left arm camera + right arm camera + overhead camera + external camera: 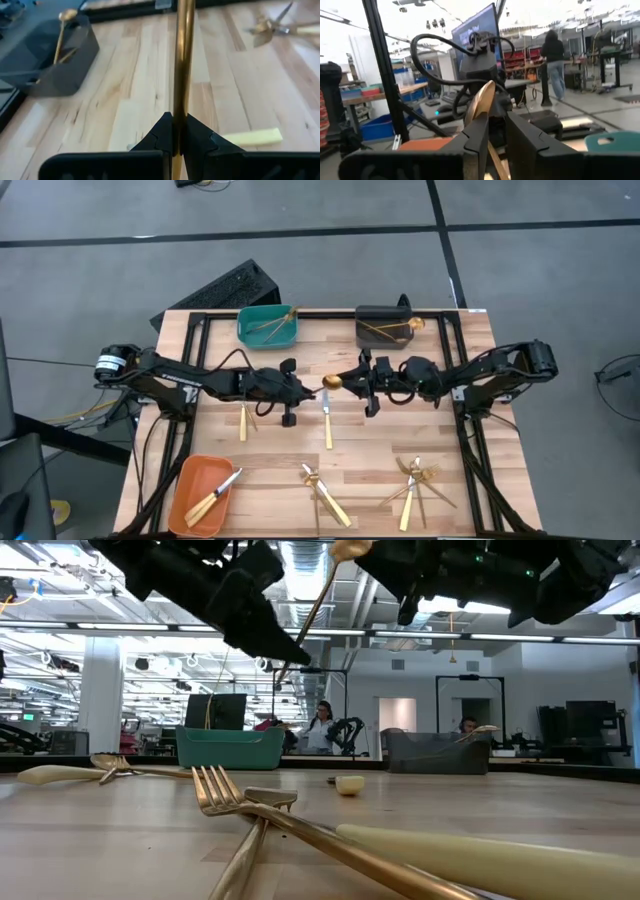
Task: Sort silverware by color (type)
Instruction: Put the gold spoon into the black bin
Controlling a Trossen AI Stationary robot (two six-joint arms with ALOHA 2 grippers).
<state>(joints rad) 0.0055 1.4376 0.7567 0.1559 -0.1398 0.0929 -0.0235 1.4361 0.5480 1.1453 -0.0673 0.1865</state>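
Spoon (331,382) — slim, gold, round-bowled

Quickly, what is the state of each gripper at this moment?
Left gripper: shut on the gold spoon, above the table's middle.
Right gripper: fingers slightly apart around the spoon's bowl; grip cannot be told.

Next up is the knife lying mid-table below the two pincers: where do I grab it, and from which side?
Grip the knife at its pale-yellow handle from straight above, fingers across its width. It lies flat and alone, blade toward the far bins.
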